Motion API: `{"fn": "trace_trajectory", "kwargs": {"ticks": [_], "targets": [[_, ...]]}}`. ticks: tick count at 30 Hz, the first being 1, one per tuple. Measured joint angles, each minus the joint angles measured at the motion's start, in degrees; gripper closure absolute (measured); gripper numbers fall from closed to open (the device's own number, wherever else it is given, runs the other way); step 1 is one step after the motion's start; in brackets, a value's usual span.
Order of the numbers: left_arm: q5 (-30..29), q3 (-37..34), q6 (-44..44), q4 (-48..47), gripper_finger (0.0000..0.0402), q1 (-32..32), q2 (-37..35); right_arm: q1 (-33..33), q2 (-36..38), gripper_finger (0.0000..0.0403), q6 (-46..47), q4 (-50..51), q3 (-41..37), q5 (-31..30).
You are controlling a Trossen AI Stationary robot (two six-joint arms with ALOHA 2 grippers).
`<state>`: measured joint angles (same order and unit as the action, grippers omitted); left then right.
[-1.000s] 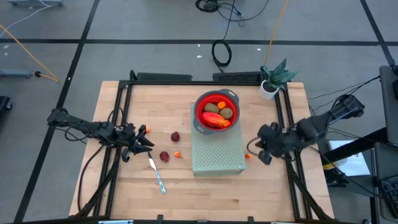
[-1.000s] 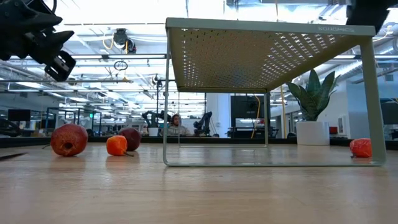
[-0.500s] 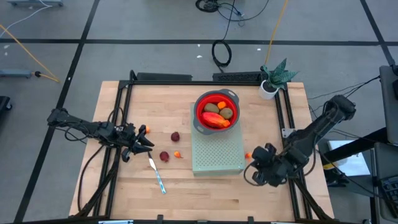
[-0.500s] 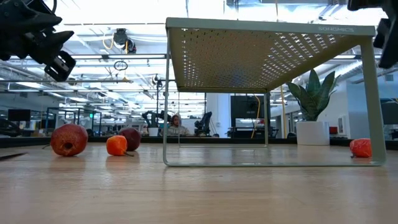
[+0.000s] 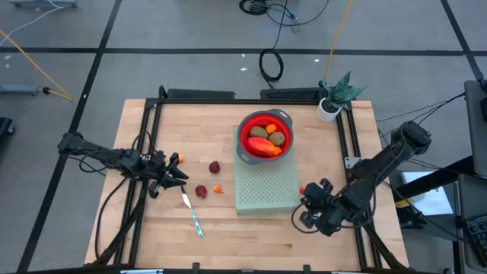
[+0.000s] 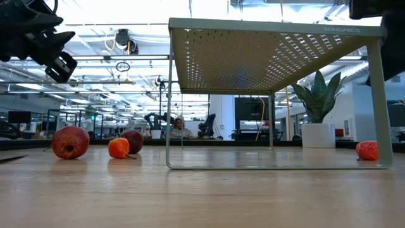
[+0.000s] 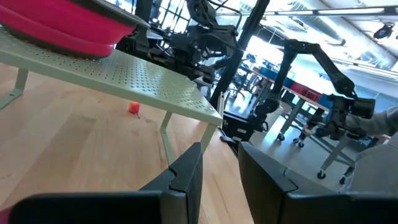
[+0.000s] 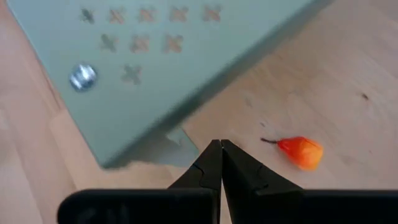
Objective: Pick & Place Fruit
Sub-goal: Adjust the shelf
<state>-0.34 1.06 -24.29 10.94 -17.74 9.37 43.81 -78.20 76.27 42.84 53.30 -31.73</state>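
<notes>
Right gripper [image 5: 306, 215], fingers pressed together on nothing, low right of centre in the high view, beside tiny orange fruit [image 8: 301, 152] on bare tabletop [image 5: 251, 236]. Best: spread fingers first, centre over fruit, descend straight. Left gripper [image 5: 173, 176] parked centre-left, fingers slightly parted.

I see the wooden table [image 5: 152, 236] carrying a green perforated stand [image 5: 265, 186], a light-blue-handled knife [image 5: 192, 214], two dark red balls [image 5: 214, 167], and a tiny orange fruit [image 8: 300, 152] just beside my right gripper [image 5: 306, 215].
</notes>
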Motion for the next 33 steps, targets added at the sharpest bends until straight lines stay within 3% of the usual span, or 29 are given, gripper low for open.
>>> {"fn": "trace_trajectory", "kwargs": {"ticks": [25, 29, 33], "targets": [[-0.04, 0.00, 0.07, -0.37, 0.0300, 0.04, 0.00, -0.37, -0.39, 0.0403, -5.60, -12.81, 0.00, -2.71], [-0.03, 0.00, 0.02, -0.37, 0.0300, 0.02, -0.01, -0.37, -0.36, 0.0403, -6.46, -11.53, 0.00, -1.64], [-0.04, 0.00, -0.21, -0.37, 0.0300, 0.02, -0.01, -0.32, -0.10, 0.0403, -2.64, -1.43, 0.00, 1.96]]}}
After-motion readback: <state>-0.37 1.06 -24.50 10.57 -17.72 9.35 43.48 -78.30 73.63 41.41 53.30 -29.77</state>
